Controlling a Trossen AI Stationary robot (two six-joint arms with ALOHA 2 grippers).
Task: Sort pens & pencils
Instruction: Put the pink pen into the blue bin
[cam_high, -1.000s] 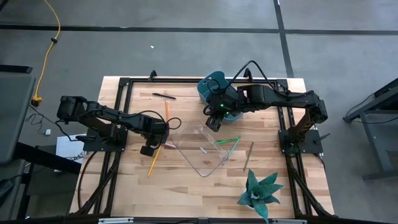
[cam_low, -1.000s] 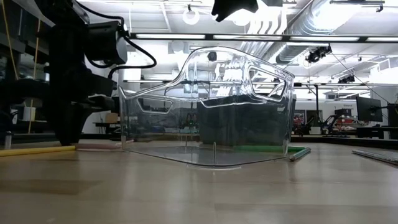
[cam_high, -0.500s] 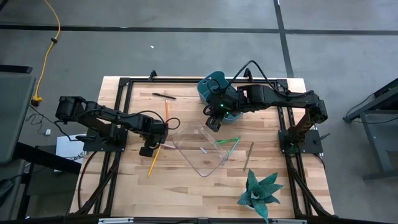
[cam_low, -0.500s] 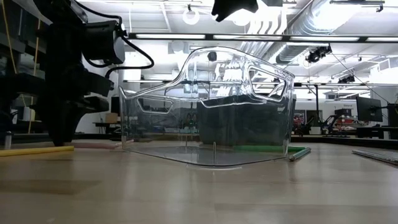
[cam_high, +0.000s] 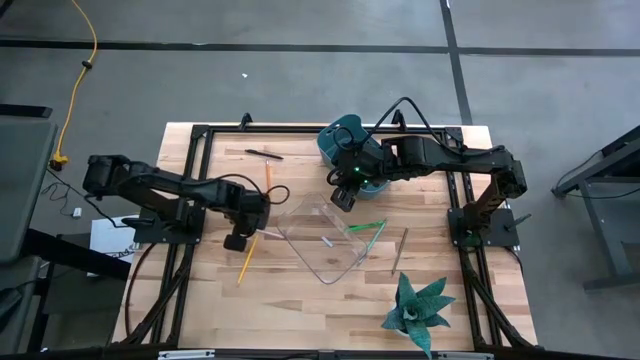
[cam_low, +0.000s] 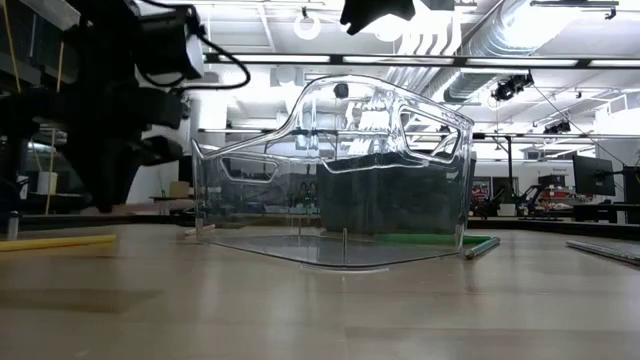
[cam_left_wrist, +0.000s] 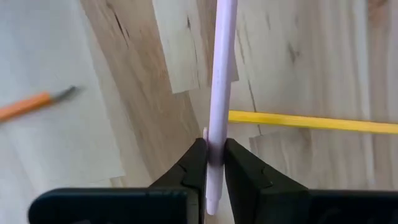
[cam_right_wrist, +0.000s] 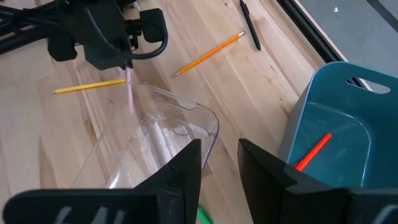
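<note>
My left gripper (cam_high: 237, 241) hangs over the table just left of the clear plastic container (cam_high: 325, 240), shut on a pale pink stick (cam_left_wrist: 222, 74). A yellow pencil (cam_high: 246, 257) lies flat on the table under it. An orange pencil (cam_high: 268, 175) and a black pen (cam_high: 263, 153) lie toward the far edge. A green pen (cam_high: 366, 227) and a grey pen (cam_high: 400, 248) lie right of the container. My right gripper (cam_high: 343, 198) waits open above the table, beside the teal bin (cam_high: 345, 135). That bin holds a red-orange pen (cam_right_wrist: 311, 152). My left gripper pinches the pale pink stick close to one end (cam_left_wrist: 216, 134) between its two fingers. The fingers come from above, pointing down, and the stick lies crosswise to them. It sticks out roughly level from the gripper (cam_right_wrist: 129, 93) toward the clear container's rim; whether its far end touches anything, I cannot tell.
A teal spiky plant (cam_high: 415, 308) stands at the table's near right corner. Black frame rails (cam_high: 200, 135) run along the left, far and right edges. Bare wood (cam_high: 300, 315) lies near the near edge.
My left gripper has risen a little over the same spot, still shut on the pale stick.
</note>
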